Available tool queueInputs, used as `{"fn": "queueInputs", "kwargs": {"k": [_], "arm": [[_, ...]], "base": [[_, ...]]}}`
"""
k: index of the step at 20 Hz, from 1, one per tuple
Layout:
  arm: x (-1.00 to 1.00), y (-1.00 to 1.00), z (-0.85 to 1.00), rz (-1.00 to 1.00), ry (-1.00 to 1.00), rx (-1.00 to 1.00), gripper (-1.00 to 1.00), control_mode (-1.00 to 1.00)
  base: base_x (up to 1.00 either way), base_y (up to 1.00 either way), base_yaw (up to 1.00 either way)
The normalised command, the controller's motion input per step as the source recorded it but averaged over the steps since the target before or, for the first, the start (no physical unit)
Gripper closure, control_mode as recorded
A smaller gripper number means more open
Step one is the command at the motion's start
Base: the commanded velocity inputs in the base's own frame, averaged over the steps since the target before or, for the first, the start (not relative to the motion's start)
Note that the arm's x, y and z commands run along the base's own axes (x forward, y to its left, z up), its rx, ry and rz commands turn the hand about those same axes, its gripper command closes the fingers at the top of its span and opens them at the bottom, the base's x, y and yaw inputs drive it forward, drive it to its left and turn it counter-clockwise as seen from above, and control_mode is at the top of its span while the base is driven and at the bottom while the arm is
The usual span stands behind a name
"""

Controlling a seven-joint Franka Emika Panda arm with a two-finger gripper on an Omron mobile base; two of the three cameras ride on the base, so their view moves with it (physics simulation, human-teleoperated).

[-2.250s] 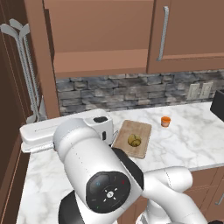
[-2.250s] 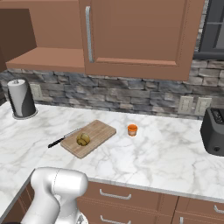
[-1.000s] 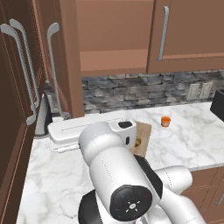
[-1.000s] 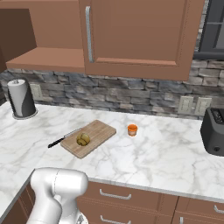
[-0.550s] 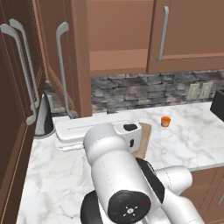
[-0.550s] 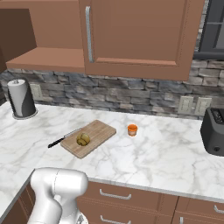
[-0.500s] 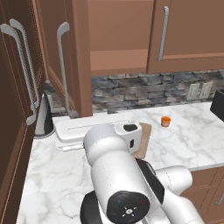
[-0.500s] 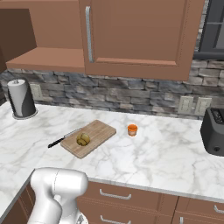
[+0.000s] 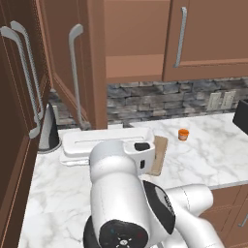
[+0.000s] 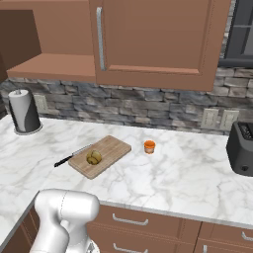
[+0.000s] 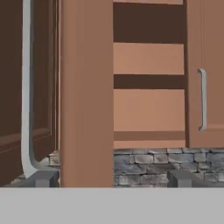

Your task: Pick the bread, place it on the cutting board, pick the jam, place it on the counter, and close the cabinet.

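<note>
You are looking at the knobbly bread (image 10: 94, 157) already sitting on the grainy wooden cutting board (image 10: 112, 148) and the squat orange jam (image 10: 149, 147) on the veined marble counter (image 10: 188, 173), so your gripper (image 11: 109, 178) is spreading empty toward the flat-panelled cabinet (image 11: 85, 87) door, likely to shut it.

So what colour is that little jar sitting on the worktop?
Orange, the jam jar; clearest in the right base view.

Fingers (image 11: 43, 178) wide apart, empty
</note>
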Motion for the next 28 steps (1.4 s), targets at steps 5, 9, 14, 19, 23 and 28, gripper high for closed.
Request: {"fn": "queueInputs", "kwargs": {"k": [5, 9, 14, 19, 23, 28], "arm": [[0.18, -0.01, -0.02, -0.12, -0.02, -0.01, -1.00, -1.00], [0.22, -0.04, 0.00, -0.12, -0.02, 0.00, -1.00, -1.00], [0.24, -0.07, 0.00, -0.11, -0.02, 0.00, -1.00, -1.00], [0.25, -0.10, 0.00, -0.10, -0.03, 0.00, -1.00, -1.00], [0.28, -0.11, 0.00, -0.07, -0.03, 0.00, -1.00, -1.00], [0.28, -0.11, 0.00, -0.05, -0.04, 0.00, -1.00, -1.00]], "base": [[0.00, 0.00, 0.00], [0.00, 0.00, 0.00], [0.00, 0.00, 0.00], [0.00, 0.00, 0.00], [0.00, 0.00, 0.00], [0.00, 0.00, 0.00]]}}
